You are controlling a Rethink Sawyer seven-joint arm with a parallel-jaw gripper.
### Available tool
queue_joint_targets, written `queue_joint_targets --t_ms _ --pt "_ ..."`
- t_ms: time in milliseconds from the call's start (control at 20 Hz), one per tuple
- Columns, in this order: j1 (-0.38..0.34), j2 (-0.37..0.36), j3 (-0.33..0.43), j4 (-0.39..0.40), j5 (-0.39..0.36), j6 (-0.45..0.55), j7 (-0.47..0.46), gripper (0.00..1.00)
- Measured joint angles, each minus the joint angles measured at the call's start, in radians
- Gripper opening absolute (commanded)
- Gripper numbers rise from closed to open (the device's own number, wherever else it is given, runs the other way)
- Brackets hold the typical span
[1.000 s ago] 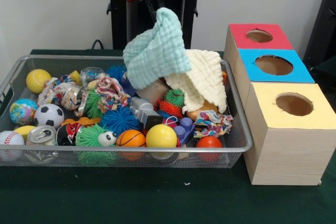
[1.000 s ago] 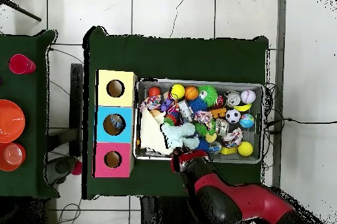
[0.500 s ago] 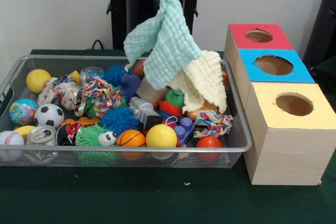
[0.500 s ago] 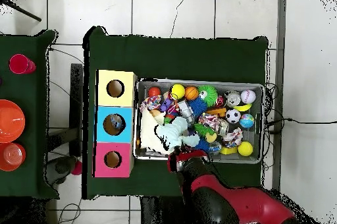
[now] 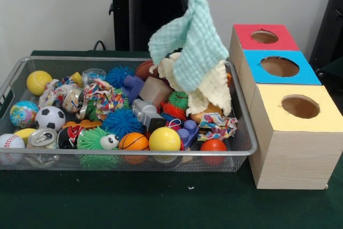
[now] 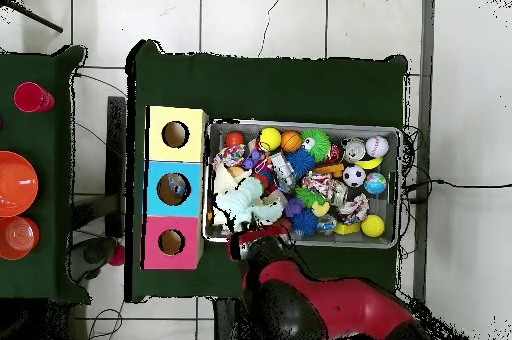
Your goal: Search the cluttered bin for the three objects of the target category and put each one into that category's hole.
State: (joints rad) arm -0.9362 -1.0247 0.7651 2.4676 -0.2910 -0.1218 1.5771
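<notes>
Red cup, orange bowl on side table's left edge. Cracked floor tiles.

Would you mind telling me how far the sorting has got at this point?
Nothing visibly sits in a hole yet. In hand: the mint green cloth hangs lifted above the wire bin, held at its top; the pincer's fingers are in view above the cloth. The cream cloth is still draped over the toys. Left: carrying the mint cloth to one of the boxes, then finding the others.
</notes>
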Motion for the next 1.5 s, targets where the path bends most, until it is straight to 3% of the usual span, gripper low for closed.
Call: queue_joint_targets --t_ms 250,300,1150,1400,1500 --pt "0.142 -0.049 -0.069 -0.001 0.055 0.002 0.0 0.0" --pt "0.181 -0.073 -0.094 -0.004 0.081 0.006 0.0 1.0" --pt "0.219 -0.119 -0.197 -0.056 0.098 0.053 0.0 1.0" --pt "0.298 -0.133 -0.289 -0.13 0.014 0.184 0.0 1.0" --pt "0.335 -0.138 -0.328 -0.171 -0.056 0.253 0.0 1.0"
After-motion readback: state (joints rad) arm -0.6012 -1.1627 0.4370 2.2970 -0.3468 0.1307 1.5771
